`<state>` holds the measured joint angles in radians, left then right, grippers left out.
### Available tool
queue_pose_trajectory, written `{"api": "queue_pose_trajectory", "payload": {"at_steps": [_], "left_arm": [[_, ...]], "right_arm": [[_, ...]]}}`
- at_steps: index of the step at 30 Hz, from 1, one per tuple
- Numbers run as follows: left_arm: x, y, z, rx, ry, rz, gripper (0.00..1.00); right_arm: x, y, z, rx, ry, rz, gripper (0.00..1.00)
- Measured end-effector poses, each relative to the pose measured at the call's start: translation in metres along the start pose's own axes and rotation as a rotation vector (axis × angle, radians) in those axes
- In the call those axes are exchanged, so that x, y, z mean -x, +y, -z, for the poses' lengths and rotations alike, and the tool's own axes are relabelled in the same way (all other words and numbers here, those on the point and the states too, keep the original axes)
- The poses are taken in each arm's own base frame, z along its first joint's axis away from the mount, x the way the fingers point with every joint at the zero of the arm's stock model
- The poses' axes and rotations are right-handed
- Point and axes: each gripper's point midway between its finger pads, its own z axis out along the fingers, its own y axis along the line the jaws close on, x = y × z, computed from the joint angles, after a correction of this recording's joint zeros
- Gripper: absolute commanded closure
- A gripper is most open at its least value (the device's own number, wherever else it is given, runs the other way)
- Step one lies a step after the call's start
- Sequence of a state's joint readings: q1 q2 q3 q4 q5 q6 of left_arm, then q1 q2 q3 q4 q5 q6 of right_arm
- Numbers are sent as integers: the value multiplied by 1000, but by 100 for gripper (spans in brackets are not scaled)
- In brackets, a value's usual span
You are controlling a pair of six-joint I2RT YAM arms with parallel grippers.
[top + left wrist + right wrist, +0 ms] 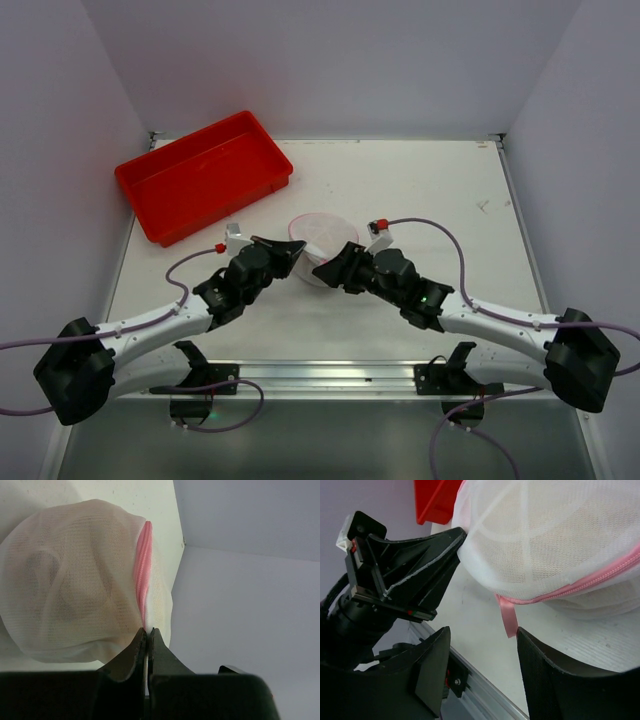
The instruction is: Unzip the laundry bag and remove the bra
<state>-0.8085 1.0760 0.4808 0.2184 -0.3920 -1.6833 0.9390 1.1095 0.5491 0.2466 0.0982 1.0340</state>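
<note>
The left hand is pressed together on the pink zipper rim of the laundry bag, with only its very tips biting the edge. The right hand is spread and grips nothing. The pink ribbon pull hangs from the zipper just above the gap between its fingers. The bag bulges just beyond both hands, between them, and the bra shows beige through the mesh. The likely trouble is that closing too low misses the ribbon or snags mesh. A tug on the zipper could also slide the bag out of the left hand's shallow pinch.
</note>
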Motion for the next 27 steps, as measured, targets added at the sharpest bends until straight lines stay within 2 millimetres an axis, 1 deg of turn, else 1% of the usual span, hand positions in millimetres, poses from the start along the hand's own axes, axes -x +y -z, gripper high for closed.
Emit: {"api": "queue_pose_trajectory", "payload": {"at_steps": [4,7,14,19,22,27], "left_arm": [[2,-3,0,-4,-10,1,100],[3,-3,-1,-5,-16,2,100],[3,-4,-1,-7,-21,3,100],[3,-4,-1,-8,-20,3,100],[3,-4,-1,-7,-21,2,100],[3,-3,-1,-6,-21,1,100]], "right_arm": [[-11,0,-5,-8,40,16,46],[-16,5,-4,-5,51,37,48],[-7,19,-1,10,31,66,48],[-5,28,-5,26,32,68,48],[-10,27,-8,26,55,69,48],[-15,20,-14,4,69,68,48]]}}
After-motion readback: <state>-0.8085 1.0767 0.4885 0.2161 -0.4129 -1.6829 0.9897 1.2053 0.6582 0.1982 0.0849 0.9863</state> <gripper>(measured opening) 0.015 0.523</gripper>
